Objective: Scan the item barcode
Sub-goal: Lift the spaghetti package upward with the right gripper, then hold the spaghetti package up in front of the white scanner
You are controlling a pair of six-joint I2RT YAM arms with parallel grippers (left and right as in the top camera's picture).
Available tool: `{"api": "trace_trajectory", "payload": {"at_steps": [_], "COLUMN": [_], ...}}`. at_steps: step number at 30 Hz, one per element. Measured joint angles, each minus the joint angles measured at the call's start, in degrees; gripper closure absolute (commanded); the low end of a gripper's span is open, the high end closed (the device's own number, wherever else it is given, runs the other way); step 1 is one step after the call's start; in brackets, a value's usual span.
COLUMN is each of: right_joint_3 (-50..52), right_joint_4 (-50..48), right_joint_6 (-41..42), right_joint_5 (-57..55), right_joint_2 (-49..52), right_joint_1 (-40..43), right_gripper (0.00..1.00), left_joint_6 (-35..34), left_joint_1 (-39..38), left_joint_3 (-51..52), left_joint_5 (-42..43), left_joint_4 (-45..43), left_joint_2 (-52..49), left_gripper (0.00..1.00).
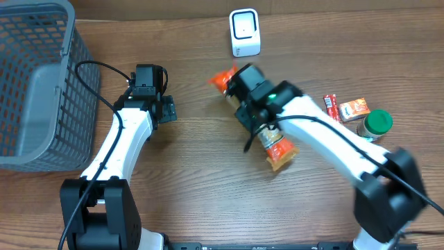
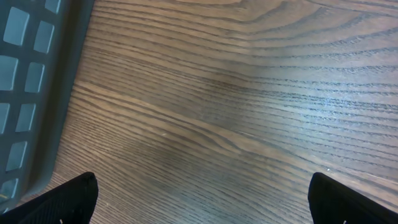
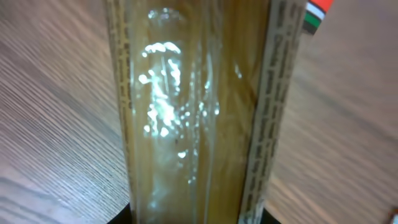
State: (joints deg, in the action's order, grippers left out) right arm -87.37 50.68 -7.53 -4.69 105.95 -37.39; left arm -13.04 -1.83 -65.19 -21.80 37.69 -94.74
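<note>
Overhead: wood-grain table (image 1: 201,180), grey basket (image 1: 78,87), scanner (image 1: 244,32)

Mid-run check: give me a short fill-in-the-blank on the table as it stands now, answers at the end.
1. The left gripper hangs over bare wood with its jaws ____.
2. The right gripper is over the ____ snack packet.
3. The jar at the right has a ____ lid.
4. The gray basket sits beside the ____ arm.

Answers: open; orange; green; left
</note>
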Motion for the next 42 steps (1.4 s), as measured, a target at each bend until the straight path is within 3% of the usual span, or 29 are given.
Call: {"api": "trace_trajectory", "payload": {"at_steps": [8, 23, 34, 42], "right_joint_3": [-6.1, -41.7, -43.1, -42.5], "right_joint_4": [7.7, 14.5, 0.9, -24.6], "right_joint_6": [0.0, -2.2, -15.6, -39.5], "right_joint_5": [0.0, -7.4, -22.0, -31.0], "right_joint_2": [-2.8, -1.1, 16.5, 28.7], "right_joint_1": [4.7, 6.6, 4.6, 0.9], "right_gripper": [0.97, 0.97, 0.97, 0.97], "left_joint_6": [0.0, 0.1, 0.2, 0.2], "left_joint_1": [0.0, 0.0, 0.0, 0.0], "left_joint_3": [0.0, 0.0, 0.0, 0.0], "left_joint_5": [0.0, -0.1, -0.1, -0.2], "left_joint_4": [0.0, 0.0, 0.0, 0.0], "left_joint_2": [0.0, 0.0, 0.0, 0.0], "left_gripper": [0.0, 0.0, 0.0, 0.0]}}
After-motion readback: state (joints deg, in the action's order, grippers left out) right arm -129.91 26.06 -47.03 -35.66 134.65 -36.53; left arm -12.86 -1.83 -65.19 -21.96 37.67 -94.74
